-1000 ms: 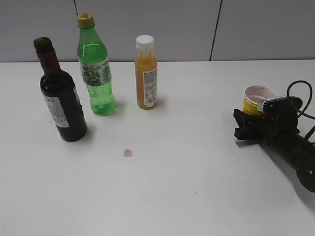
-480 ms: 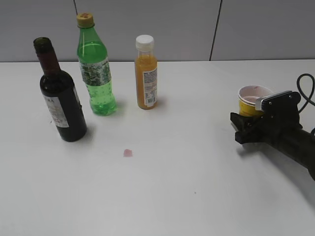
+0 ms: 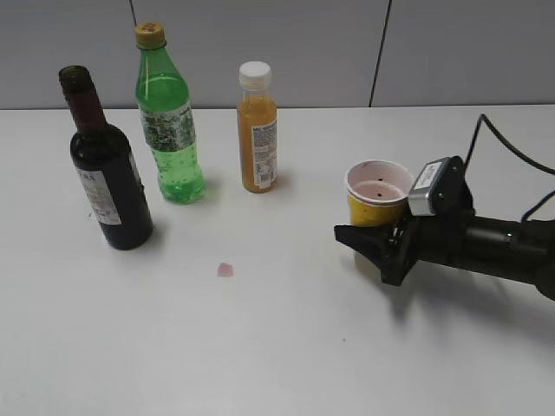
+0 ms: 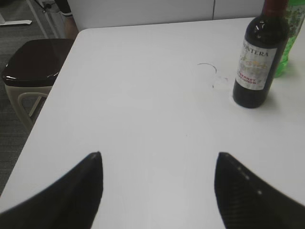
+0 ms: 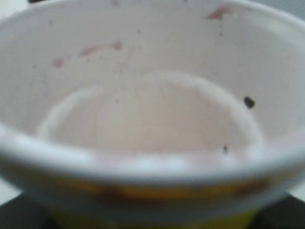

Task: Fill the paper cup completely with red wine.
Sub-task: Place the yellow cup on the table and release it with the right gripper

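Note:
The yellow paper cup [image 3: 377, 192] is upright and held in my right gripper [image 3: 375, 238], right of the table's middle. In the right wrist view the cup [image 5: 143, 95] fills the frame; its pinkish-white inside is empty, with a few red stains. The dark wine bottle [image 3: 106, 173], white label, open neck, stands at the left; it also shows in the left wrist view [image 4: 257, 57]. My left gripper [image 4: 158, 186] is open and empty over bare table, well short of the bottle.
A green soda bottle [image 3: 168, 121] and an orange juice bottle [image 3: 257, 130] stand at the back, right of the wine bottle. A small pink stain [image 3: 225, 269] marks the white table [image 3: 286, 347]. A dark stool [image 4: 33, 62] stands off the table's left edge.
My right gripper has carried the paper cup leftward toward the table's middle. The bottles have not moved.

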